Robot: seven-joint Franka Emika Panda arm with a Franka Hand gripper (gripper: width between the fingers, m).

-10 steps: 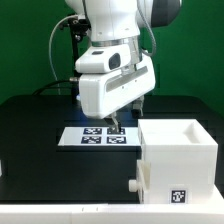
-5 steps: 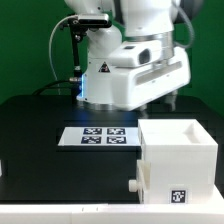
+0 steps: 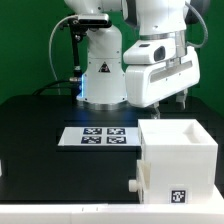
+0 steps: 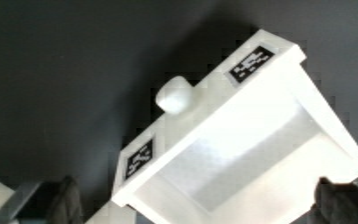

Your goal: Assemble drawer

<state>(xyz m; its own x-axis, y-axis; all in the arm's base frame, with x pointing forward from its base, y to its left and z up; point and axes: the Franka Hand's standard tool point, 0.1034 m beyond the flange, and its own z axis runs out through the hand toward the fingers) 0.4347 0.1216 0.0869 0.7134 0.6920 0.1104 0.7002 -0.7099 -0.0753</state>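
Drawer [image 3: 178,158] parts sit together on the black counter [image 3: 40,140] at the exterior view's right, near the front edge, tags showing on the front face and a small knob on the side. Above them hangs the gripper [image 3: 181,99], fingers [image 4: 339,193] apart and holding nothing. Beside the drawer, toward the exterior view's left, lies the marker board [image 3: 98,136].

Claw [image 3: 183,101] has travelled from above the marker board [image 3: 98,136] toward 3 o'clock in the exterior view and risen. It now hangs above the far edge of the drawer casing [image 3: 178,160]. The marker board is now fully uncovered.
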